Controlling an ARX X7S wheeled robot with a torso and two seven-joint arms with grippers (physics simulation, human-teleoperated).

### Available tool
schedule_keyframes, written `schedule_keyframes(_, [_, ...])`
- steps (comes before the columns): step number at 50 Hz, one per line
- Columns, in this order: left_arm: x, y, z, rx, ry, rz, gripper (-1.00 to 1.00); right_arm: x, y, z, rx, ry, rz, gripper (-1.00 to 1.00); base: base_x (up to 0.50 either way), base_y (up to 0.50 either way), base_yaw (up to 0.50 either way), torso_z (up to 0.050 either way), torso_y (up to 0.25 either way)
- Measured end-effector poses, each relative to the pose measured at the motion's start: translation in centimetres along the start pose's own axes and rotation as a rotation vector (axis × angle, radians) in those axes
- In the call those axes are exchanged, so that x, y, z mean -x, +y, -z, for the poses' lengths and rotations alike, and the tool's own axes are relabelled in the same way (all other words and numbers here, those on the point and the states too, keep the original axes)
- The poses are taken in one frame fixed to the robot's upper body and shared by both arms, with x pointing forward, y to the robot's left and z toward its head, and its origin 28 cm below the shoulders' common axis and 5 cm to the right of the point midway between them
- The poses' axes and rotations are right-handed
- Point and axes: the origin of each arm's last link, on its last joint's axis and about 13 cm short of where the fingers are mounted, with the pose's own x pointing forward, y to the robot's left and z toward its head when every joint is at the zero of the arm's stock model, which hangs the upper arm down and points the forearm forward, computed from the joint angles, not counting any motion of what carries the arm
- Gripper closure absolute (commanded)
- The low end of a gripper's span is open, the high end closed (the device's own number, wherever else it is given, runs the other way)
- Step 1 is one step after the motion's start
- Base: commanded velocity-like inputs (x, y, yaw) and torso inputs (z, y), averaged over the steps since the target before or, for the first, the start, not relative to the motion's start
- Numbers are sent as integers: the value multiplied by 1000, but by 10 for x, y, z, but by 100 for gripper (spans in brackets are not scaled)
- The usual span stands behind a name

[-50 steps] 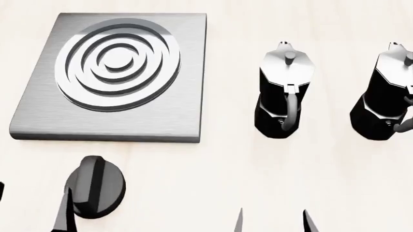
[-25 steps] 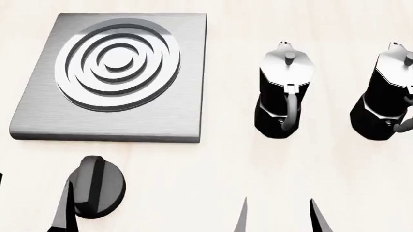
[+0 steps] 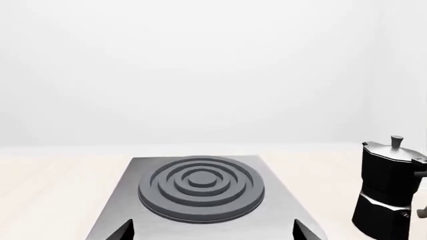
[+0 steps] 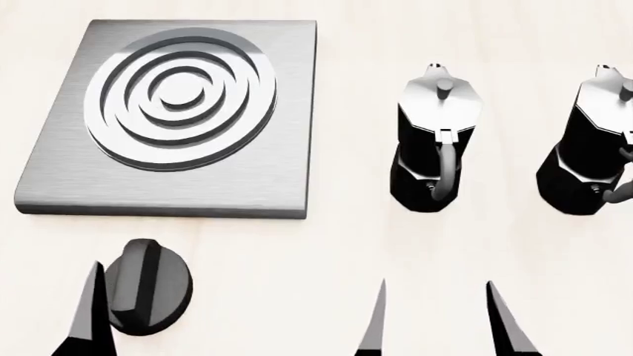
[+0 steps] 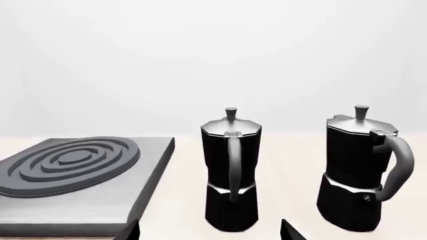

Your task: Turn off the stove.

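Stove slab (image 4: pixel 178 119) far left; knob (image 4: pixel 148 285) near side of it; two moka pots (image 4: pixel 435 141) right, side by side.

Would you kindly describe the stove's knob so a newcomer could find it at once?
Start at the stove, the grey metal slab with the ringed burner on the pale table. Just off its near edge, towards the robot, sits the knob, with a left gripper finger beside it. It is the only low, round black disc with a raised ridge; the moka pots stand tall.

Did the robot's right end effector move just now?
Yes. In the head view, the right end effector has crept forward, its fingertips reaching further up the table toward the nearer moka pot, which stayed put.
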Motion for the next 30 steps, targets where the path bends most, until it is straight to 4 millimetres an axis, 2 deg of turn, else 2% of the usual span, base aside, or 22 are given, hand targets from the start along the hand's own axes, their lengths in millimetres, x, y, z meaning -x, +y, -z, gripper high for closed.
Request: schedule_keyframes(30, [-3, -3, -19, 19, -55, 13, -100, -15, -2, -23, 22, -76, -15, -100, 0, 0, 0, 0, 0])
